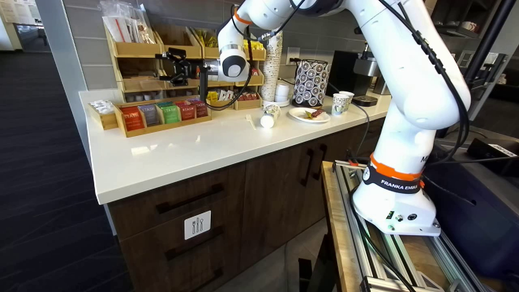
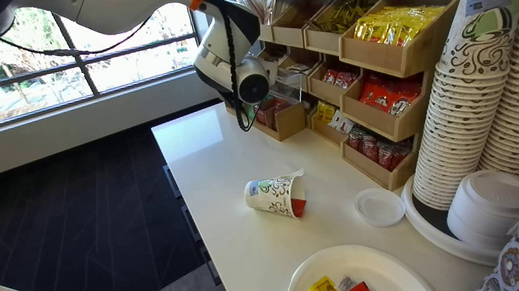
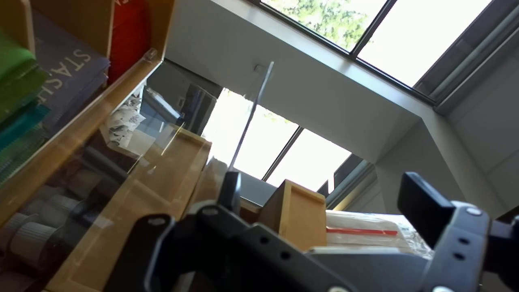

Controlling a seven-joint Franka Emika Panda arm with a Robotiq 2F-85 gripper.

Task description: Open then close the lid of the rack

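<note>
The wooden tea rack (image 1: pixel 168 126) holds colored tea packets and stands on the counter. Its end wall shows in an exterior view (image 2: pixel 292 121), and its rim crosses the left of the wrist view (image 3: pixel 99 106). The clear lid (image 3: pixel 162 152) is raised from the rim near the shelves. It is also faintly seen as an upright clear panel in an exterior view (image 2: pixel 289 85). My gripper (image 1: pixel 163 67) is open and empty above the rack, in front of the shelves. In the wrist view, the lid's edge ends at the left finger of the gripper (image 3: pixel 326 198); whether they touch is unclear.
Tiered wooden shelves (image 1: pixel 182 52) with packets stand close behind the gripper. A small box of white packets (image 1: pixel 106 119) sits beside the rack. A tipped paper cup (image 2: pixel 272 197), a plate (image 2: pixel 304 281) and stacked cups (image 2: pixel 458 112) stand along the counter (image 1: pixel 162 162).
</note>
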